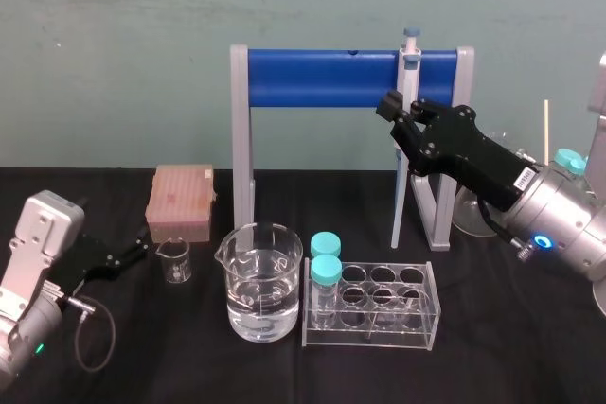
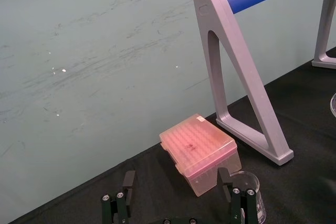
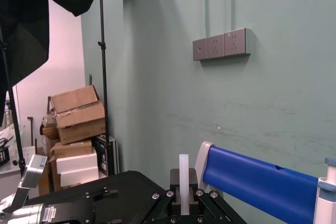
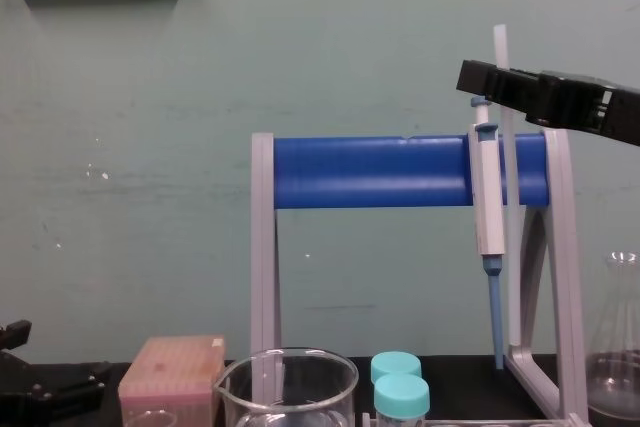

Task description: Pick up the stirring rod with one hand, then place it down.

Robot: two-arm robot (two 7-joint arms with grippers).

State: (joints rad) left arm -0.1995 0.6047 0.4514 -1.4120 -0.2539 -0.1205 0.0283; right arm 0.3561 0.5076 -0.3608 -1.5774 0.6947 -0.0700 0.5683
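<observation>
The stirring rod (image 4: 500, 47) is a thin whitish translucent stick held upright. It hangs beside the white-and-blue pipette (image 4: 487, 197) on the blue rack. My right gripper (image 4: 490, 80) is shut on the rod near its upper end, well above the table. The right wrist view has the rod (image 3: 183, 182) pinched between the two black fingers. From the head camera, the right gripper (image 1: 390, 106) reaches in from the right at the height of the rack's bar. My left gripper (image 1: 133, 251) rests low on the table at the left, open and holding nothing, with its fingers (image 2: 126, 182) spread wide.
The blue-barred rack (image 1: 322, 78) stands at the back centre. In front of it are a large beaker of water (image 1: 258, 281), a small beaker (image 1: 174, 259), a pink tip box (image 1: 180, 201) and a clear tube rack (image 1: 371, 300) with teal-capped tubes. A glass flask (image 1: 478, 210) stands at the right.
</observation>
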